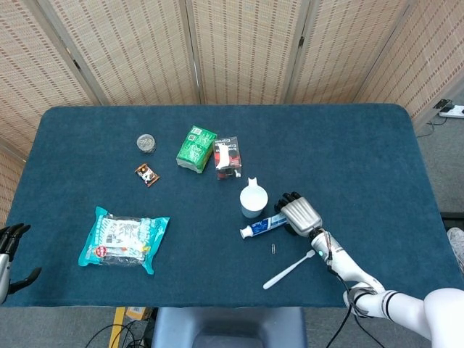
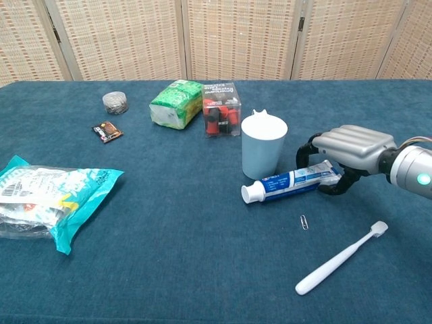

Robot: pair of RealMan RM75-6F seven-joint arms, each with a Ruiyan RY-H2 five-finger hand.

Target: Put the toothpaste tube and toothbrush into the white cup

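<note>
The step in hand appears to be the pickup of the toothpaste tube (image 2: 291, 183). The tube lies flat on the table (image 1: 348, 145), just in front of the white cup (image 2: 262, 144), cap end pointing away from the right hand (image 2: 347, 152). The right hand arches over the tube's crimped tail, palm down, fingers curled around that end and touching it. Whether the grasp is fully closed cannot be told from either view; the tube has not left the table.

For a sound pickup, the fingers should close across the tube's flat width, near the tail but not on the thin crimp itself, since that end will likely flex. The tube should then be lifted, tilted upright, and lowered cap first into the cup, which stands open and upright. The cup looks light; a sideways knock could tip it.

The right forearm reaches in low from the near right, wrist roughly level. The toothbrush (image 2: 341, 259) lies well in front of the cup, untouched. The left hand (image 1: 10, 250) rests off the table's left edge, far from the cup, fingers apart, holding nothing.
</note>
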